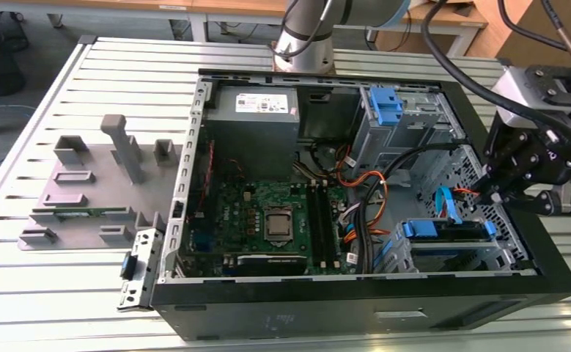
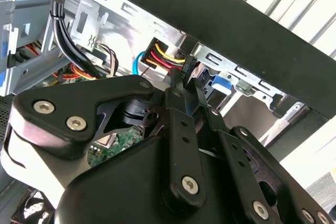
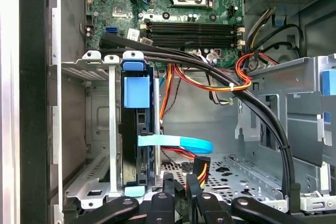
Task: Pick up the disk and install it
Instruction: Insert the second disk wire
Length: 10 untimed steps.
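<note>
**Fingers (image 3: 168, 188) narrow, at the drive cage; disk seated**

Fingers drawn close together, a thin gap between the tips. Cannot tell whether they pinch anything. In the second wrist view the tips sit right at a power connector (image 2: 167, 56) with yellow, red and black wires.

In the exterior view the gripper (image 1: 505, 196) hangs over the right wall of the open computer case (image 1: 363, 308), which lies on the slatted desk (image 1: 31, 293).

Disk (image 1: 448, 229) stands on edge in the drive cage (image 1: 481, 257), at the near right corner of the case. Its blue carrier faces up. The motherboard (image 1: 265, 213) is to its left in the exterior view.

In the first wrist view a flat blue data cable (image 3: 178, 142) runs from the side of the disk, just beyond the fingertips.
</note>
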### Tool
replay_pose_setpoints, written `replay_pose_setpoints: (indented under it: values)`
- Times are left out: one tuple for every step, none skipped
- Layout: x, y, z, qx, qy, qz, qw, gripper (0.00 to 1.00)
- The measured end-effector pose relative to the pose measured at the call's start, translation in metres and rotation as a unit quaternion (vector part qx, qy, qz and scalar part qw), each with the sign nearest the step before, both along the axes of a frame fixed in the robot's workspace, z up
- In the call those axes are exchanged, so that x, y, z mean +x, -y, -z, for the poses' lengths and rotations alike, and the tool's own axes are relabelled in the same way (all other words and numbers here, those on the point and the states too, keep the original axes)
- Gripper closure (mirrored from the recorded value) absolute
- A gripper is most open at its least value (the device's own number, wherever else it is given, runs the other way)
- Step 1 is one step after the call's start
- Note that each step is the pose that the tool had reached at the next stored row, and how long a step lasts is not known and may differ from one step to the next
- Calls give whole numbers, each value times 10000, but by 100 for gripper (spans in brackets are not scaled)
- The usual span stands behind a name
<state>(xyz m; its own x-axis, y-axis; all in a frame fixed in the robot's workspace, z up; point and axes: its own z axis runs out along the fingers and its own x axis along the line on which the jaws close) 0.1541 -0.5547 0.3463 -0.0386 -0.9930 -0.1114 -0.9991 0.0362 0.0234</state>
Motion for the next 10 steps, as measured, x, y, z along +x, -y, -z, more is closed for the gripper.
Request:
replay_pose_setpoints:
  values:
    - [0, 1, 3, 0, 0, 0, 10000, 76]
    - [0, 0, 7, 0, 0, 0, 10000, 76]
    - [4, 0, 11, 1, 0, 0, 10000, 76]
    - [10, 0, 14, 1, 0, -1, 10000, 76]
    - [21, 0, 17, 2, 0, 0, 10000, 76]
    - [36, 0, 18, 1, 0, 0, 10000, 76]
    - [52, 0, 20, 1, 0, 0, 10000, 76]
    - [64, 0, 22, 1, -1, 0, 10000, 76]
    - [74, 0, 23, 1, 0, 0, 10000, 76]
    - [82, -1, 24, 1, 0, 0, 10000, 76]
